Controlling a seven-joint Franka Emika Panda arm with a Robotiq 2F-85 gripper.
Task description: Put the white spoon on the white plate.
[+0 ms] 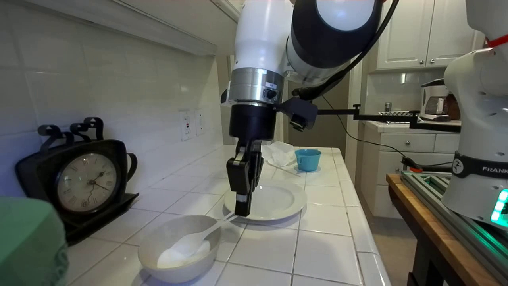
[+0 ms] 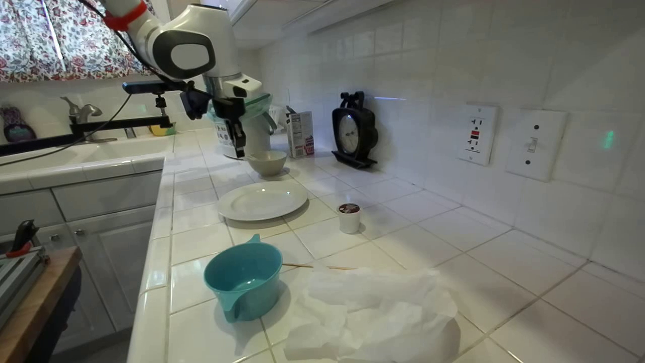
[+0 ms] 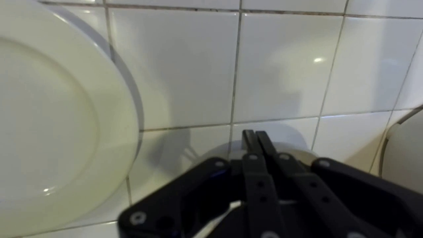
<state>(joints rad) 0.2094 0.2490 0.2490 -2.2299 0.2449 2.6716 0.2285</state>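
The white spoon (image 1: 190, 243) has its rounded end inside the white bowl (image 1: 200, 269), with its handle slanting up over the rim to my fingertips. I cannot tell whether the spoon touches the bowl. My gripper (image 1: 243, 208) is shut on the handle end, beside the bowl; the fingers are nearly together. In the wrist view, the gripper (image 3: 254, 133) hides the spoon and most of the bowl (image 3: 302, 155). The white plate (image 1: 278, 198) lies bare beyond the bowl. It also shows in an exterior view (image 2: 263, 201) and at left in the wrist view (image 3: 46, 125).
A black clock (image 1: 87, 182) stands against the wall. A blue cup (image 2: 247, 282), crumpled white paper (image 2: 378, 317) and a small pod (image 2: 349, 218) lie past the plate. A bin (image 2: 242, 133) and a box (image 2: 301, 135) stand behind the bowl.
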